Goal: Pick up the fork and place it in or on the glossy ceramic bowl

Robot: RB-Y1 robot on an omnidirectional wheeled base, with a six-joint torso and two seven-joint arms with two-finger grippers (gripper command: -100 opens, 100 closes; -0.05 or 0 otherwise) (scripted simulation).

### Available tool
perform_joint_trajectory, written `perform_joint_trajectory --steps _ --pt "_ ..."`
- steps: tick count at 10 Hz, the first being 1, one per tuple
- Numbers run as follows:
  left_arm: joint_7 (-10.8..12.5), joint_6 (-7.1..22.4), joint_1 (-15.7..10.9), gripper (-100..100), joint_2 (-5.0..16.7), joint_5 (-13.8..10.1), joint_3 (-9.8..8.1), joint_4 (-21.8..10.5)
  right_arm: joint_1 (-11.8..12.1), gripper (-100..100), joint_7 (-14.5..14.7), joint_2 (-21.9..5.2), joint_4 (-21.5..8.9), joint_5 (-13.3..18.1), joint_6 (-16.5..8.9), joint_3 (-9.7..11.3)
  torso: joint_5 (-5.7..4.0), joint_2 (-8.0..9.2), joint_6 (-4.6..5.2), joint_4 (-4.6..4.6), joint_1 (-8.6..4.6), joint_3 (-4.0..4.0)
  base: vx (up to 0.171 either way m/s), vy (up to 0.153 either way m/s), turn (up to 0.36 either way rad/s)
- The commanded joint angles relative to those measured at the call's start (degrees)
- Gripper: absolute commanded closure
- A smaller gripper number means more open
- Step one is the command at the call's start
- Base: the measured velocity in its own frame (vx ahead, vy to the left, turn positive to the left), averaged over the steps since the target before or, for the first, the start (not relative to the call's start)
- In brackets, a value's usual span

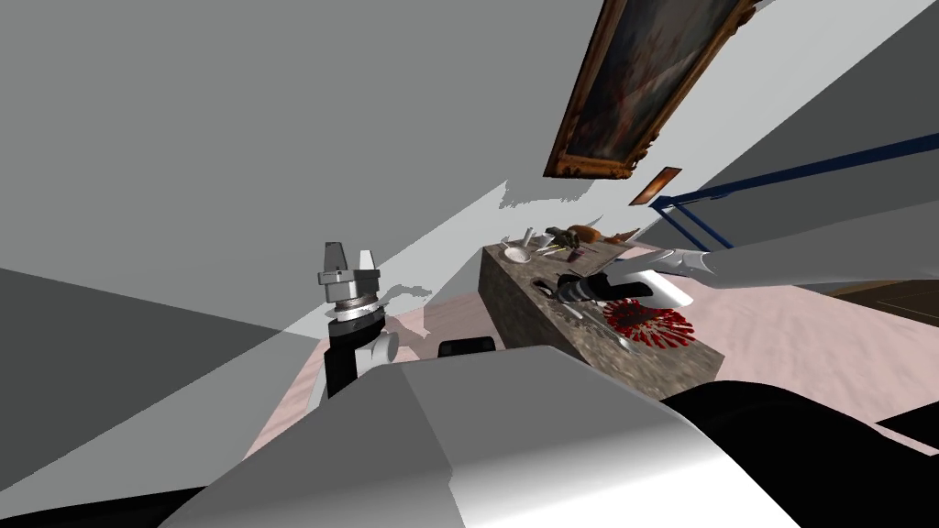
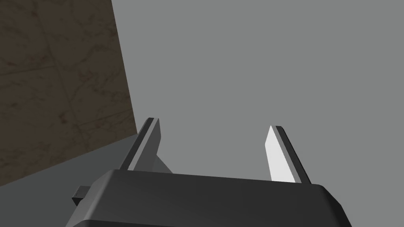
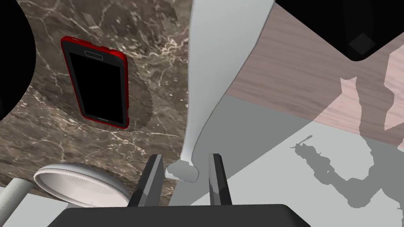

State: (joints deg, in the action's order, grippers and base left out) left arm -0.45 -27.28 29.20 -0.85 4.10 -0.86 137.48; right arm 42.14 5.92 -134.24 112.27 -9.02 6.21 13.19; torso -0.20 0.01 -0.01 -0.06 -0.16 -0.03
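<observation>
While the left gripper (image 1: 350, 252) stands at centre-left of the head view with its fingers spread wide, the right gripper (image 3: 186, 155), right of centre at the marble counter (image 3: 165, 98), pinches the pale fork (image 3: 221, 59) by its narrow end, just beside a shallow white bowl (image 3: 79, 185) and near a red phone (image 3: 98, 92).

The light grey fork (image 3: 205, 79), its handle end between the fingers of the right gripper (image 3: 185, 155), runs past the picture's edge, so its tines are cut off. Beside that gripper, the shallow white round bowl (image 3: 75, 183) is partly hidden by the dark gripper body, and a pale grey cylinder (image 3: 12, 193) is cut by the edge. On the dark marbled counter (image 1: 523, 302), the brown and white things (image 1: 568, 238) at the far end are too small to tell, as is the red splayed shape (image 1: 653, 325) nearer.
</observation>
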Motion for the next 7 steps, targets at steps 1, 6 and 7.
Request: perform_joint_trajectory --steps 1,6,7 --pt "0.0 0.0 0.0 0 0.0 0.0 0.0 0.0 -0.29 100 0.09 -0.2 -1.58 -0.52 2.2 1.22 0.0 0.0 0.0 0.0 0.0 0.0 0.018 -0.016 0.04" --pt "0.0 0.0 0.01 0 0.0 0.0 -0.01 0.0 2.1 100 0.09 -2.05 -9.14 -4.23 10.11 4.56 -0.01 -0.25 0.05 -0.04 -0.16 -0.14 0.06 -0.043 -0.009" --pt "0.0 0.0 0.01 0 0.0 0.0 -0.01 0.0 2.93 100 0.05 -2.55 -10.71 -5.14 11.62 5.13 -0.03 -0.32 0.05 -0.06 -0.18 -0.18 0.103 -0.054 -0.056"
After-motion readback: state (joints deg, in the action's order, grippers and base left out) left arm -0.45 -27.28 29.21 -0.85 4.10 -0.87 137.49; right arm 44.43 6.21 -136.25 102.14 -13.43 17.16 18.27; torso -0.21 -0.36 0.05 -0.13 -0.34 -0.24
